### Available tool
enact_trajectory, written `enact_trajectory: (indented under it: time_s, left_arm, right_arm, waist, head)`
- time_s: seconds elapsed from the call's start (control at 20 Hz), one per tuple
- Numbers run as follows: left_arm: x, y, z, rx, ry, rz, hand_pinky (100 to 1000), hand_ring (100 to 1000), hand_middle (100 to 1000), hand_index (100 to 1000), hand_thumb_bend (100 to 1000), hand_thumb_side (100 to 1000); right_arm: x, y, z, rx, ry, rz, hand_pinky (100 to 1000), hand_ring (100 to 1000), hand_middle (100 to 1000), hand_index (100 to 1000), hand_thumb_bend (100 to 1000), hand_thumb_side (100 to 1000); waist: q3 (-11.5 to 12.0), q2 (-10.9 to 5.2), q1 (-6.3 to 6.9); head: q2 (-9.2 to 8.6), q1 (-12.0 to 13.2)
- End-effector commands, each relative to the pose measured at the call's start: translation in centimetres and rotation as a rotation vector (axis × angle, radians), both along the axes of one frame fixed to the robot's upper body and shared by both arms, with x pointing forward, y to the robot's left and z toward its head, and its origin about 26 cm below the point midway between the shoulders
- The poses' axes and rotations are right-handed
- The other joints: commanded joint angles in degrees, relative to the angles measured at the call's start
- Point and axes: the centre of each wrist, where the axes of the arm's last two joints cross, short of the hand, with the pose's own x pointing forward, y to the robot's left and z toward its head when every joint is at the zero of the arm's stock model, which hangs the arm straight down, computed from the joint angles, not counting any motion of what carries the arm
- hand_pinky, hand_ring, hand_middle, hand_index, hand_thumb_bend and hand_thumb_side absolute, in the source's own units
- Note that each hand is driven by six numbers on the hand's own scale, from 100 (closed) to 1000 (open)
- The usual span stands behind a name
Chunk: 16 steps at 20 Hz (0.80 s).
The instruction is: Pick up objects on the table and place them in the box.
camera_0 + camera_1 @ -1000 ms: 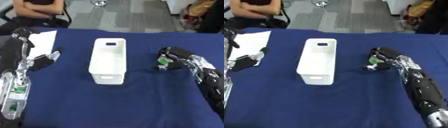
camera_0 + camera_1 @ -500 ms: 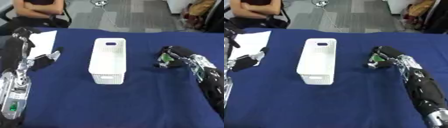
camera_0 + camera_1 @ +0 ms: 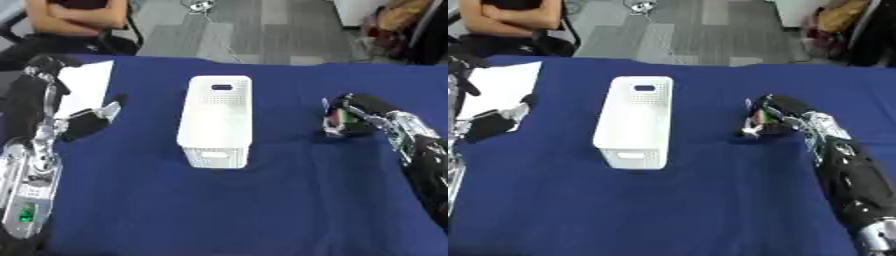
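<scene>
Right hand still clutching one item, one box

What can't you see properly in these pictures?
- The small green and red object under the right hand: curled fingers cover most of it, so what it is stays unclear in both eye views.
- Inside the white box: too pale and blurred to tell if anything lies there.
- The left hand: its fingers are too blurred to read.
- The white paper: its left side is partly hidden by the left hand.
</scene>
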Motion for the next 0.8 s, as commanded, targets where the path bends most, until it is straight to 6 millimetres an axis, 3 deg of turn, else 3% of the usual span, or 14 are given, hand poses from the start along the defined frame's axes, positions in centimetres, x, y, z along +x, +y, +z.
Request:
enact_trajectory:
  time_s: [0.05, 0.15, 0.2, 0.25, 0.3, 0.35, 0.4, 0.65, 0.8]
  left_arm:
    - [0.0, 0.1, 1.1, 0.011, -0.034, -0.006, 100, 455, 687, 731, 510, 448]
    - [0.0, 0.1, 1.1, 0.011, -0.033, -0.006, 100, 455, 687, 731, 510, 449]
    - [-0.1, 0.1, 1.1, 0.011, -0.033, -0.006, 100, 455, 687, 731, 509, 449]
    - [-0.1, 0.1, 1.1, 0.011, -0.033, -0.007, 100, 455, 688, 732, 508, 450]
    - [-0.1, 0.1, 1.1, 0.011, -0.032, -0.007, 100, 455, 687, 731, 510, 449]
    - [-0.1, 0.1, 1.1, 0.011, -0.032, -0.007, 100, 455, 688, 732, 508, 450]
    - [-0.1, 0.1, 1.1, 0.011, -0.032, -0.007, 100, 455, 688, 732, 508, 450]
    - [-0.1, 0.1, 1.1, 0.012, -0.032, -0.006, 100, 455, 688, 732, 508, 450]
    - [-0.1, 0.2, 1.1, 0.012, -0.031, -0.006, 100, 455, 688, 732, 508, 450]
  right_arm:
    - [0.1, -1.3, 0.9, -0.023, -0.015, -0.03, 179, 416, 580, 681, 709, 892]
    - [0.0, -1.4, 0.9, -0.023, -0.014, -0.033, 128, 370, 539, 641, 711, 837]
    - [0.0, -1.4, 0.8, -0.019, -0.016, -0.038, 100, 264, 455, 519, 367, 853]
    - [-0.1, -1.5, 0.8, -0.013, -0.024, -0.044, 100, 242, 431, 490, 276, 874]
    - [-0.1, -1.5, 0.7, -0.013, -0.024, -0.045, 100, 281, 470, 540, 443, 842]
    - [-0.1, -1.5, 0.7, -0.01, -0.027, -0.047, 100, 237, 426, 483, 263, 878]
    - [-0.2, -1.6, 0.7, 0.002, -0.043, -0.05, 100, 172, 356, 412, 140, 926]
    - [-0.6, -2.0, 0.0, 0.032, -0.076, -0.054, 100, 100, 266, 323, 127, 940]
    - [-0.8, -2.2, -0.3, 0.056, -0.091, -0.046, 100, 100, 223, 281, 113, 943]
  waist:
    - [-0.1, -0.53, 0.07]
    - [-0.1, -0.55, 0.07]
    - [-0.1, -0.56, 0.09]
    - [-0.1, -0.57, 0.09]
    - [-0.1, -0.57, 0.09]
    - [-0.1, -0.58, 0.1]
    - [-0.2, -0.59, 0.09]
    - [-0.2, -0.66, 0.06]
    - [-0.2, -0.7, 0.05]
  head:
    - [0.03, -0.2]
    - [0.03, -0.1]
    - [0.03, -0.1]
    - [0.03, -0.1]
    - [0.03, -0.1]
    - [0.03, -0.1]
    - [0.03, -0.1]
    - [0.03, 0.1]
    - [0.03, 0.2]
